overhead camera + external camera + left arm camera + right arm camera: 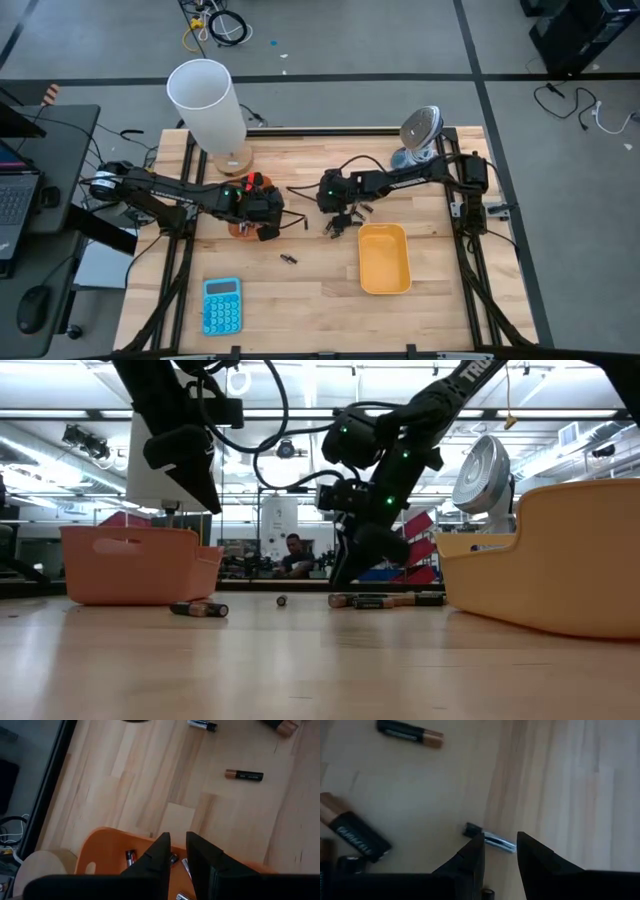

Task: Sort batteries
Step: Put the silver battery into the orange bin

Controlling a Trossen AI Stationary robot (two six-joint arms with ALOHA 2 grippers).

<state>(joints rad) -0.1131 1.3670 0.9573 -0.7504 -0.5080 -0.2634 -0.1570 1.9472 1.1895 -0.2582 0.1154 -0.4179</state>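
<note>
Your right gripper (499,851) hangs right over a silver battery (490,838) on the pale wood table (580,785), fingers apart, gripping nothing. Beside it a black-and-copper cell (351,832) reads DURACELL. Your left gripper (177,851) hovers above the orange tray (102,851), fingers slightly parted and empty, batteries (131,857) already lying inside. The yellow tray (384,257) sits near the right arm; a blue calculator (221,305) lies at the table's front. Strip-lit workshop beyond.
</note>
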